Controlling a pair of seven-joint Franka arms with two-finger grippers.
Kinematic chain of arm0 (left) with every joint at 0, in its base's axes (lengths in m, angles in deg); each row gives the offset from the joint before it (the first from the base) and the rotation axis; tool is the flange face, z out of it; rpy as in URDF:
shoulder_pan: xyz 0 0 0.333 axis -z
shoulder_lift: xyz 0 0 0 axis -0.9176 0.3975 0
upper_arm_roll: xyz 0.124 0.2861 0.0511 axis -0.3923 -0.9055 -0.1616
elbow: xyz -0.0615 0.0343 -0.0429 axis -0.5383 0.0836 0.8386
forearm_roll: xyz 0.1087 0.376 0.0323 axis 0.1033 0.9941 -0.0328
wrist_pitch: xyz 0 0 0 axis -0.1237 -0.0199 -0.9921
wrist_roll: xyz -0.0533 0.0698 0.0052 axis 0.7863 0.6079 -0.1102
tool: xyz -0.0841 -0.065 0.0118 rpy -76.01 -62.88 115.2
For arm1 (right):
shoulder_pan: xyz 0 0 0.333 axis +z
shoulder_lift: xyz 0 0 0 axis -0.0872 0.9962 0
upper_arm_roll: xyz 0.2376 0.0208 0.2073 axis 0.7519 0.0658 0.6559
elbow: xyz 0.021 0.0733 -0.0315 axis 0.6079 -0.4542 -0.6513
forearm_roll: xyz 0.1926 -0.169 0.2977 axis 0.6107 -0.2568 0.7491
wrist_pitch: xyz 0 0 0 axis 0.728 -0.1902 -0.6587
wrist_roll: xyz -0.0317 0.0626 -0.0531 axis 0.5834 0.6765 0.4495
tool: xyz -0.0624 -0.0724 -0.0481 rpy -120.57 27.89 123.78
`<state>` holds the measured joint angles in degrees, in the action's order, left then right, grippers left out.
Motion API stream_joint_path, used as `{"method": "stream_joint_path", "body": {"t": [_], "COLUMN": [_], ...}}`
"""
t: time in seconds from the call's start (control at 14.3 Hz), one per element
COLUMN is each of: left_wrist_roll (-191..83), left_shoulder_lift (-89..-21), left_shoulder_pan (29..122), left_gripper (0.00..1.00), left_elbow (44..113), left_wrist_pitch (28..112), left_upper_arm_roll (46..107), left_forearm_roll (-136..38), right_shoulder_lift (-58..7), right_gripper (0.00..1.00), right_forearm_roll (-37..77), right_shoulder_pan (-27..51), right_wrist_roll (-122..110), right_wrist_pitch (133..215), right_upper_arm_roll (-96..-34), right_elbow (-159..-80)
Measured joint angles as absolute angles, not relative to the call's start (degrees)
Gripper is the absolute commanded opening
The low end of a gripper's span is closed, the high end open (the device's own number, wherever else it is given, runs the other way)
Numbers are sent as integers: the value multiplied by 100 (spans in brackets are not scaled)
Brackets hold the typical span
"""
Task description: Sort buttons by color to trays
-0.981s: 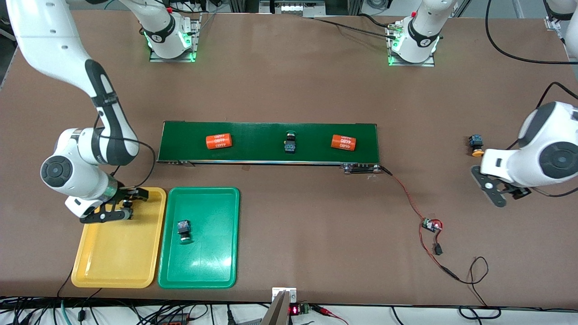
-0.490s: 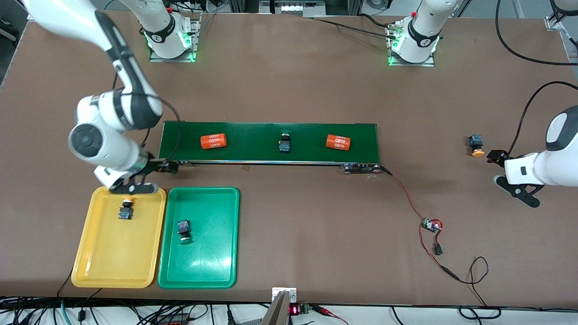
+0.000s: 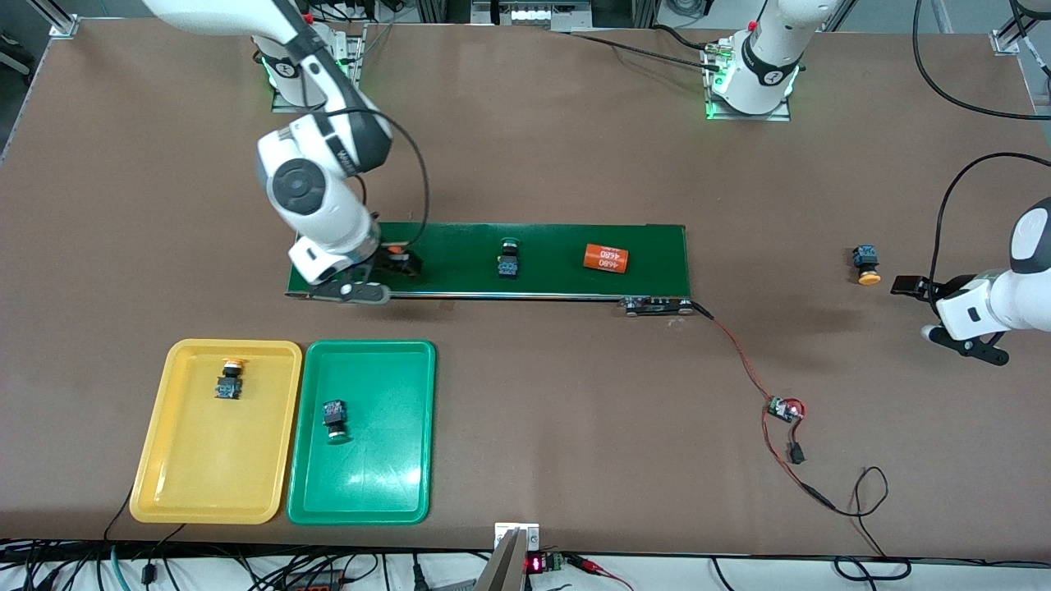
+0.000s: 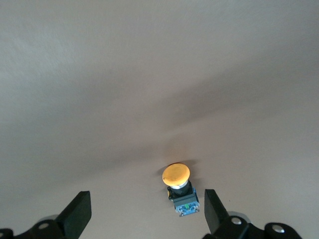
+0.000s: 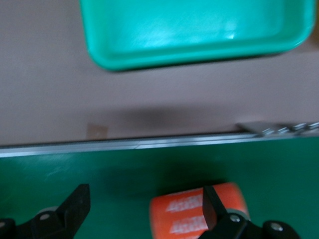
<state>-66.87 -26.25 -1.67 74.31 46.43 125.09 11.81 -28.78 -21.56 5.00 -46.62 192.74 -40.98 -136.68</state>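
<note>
Yellow tray (image 3: 176, 484): flat rectangle with rounded corners and a raised rim, near the front camera at the right arm's end of the table. Holds one yellow-capped button (image 3: 229, 380), black-and-blue boxy body, lying at the tray's end farther from the camera.

Green tray (image 3: 386, 492): same shape, just beside the yellow tray toward the left arm's end. Holds one green-capped button (image 3: 333, 418) on its side, near the tray's middle.

Right gripper (image 3: 379, 277): over the conveyor belt (image 3: 558, 279) at its end toward the right arm. Jaws spread wide, gripping nothing; in the right wrist view an orange cylinder (image 5: 198, 214) with white print lies on the belt between the fingers (image 5: 76, 205), whether touched cannot be told.

Belt, long and dark green, farther from the camera than the trays. Carries a second green-capped button (image 3: 508, 261) near its middle, and a second orange cylinder (image 3: 606, 258) toward the left arm's end.

Circuit board (image 3: 785, 409) with red and black wires: on the bare table, nearer the camera than the belt's end.

Second yellow-capped button (image 3: 864, 264): on the bare table toward the left arm's end, on its side, blue-and-black body, round cap facing the camera.

Left gripper (image 3: 944, 316): over the bare table just beside that button. Jaws fully apart, empty.
</note>
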Motion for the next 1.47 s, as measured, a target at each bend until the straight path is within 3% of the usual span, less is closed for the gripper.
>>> {"method": "stream_joint_path", "body": {"t": [0.98,1.47], "left_wrist_roll": [-5658,-5359], "left_shoulder_lift": [-2599,-2600], "left_shoulder_pan": [-1156,-1596], "left_gripper": [100,100], "left_elbow": [8879,9382], "left_wrist_pitch": [5528,5842], "left_upper_arm_roll": [12497,12492], "left_forearm_roll": [1178,1178], "right_shoulder_lift": [-2626,-2602], "right_gripper": [100,100], "right_forearm_roll": [-2156,-2190], "right_shoulder_pan": [1046,1044], "right_wrist_roll": [-5763,-5167], "right_wrist_pitch": [19790,19804], "right_upper_arm_roll": [-4106,-4120], "right_elbow": [-13723,-13723]}}
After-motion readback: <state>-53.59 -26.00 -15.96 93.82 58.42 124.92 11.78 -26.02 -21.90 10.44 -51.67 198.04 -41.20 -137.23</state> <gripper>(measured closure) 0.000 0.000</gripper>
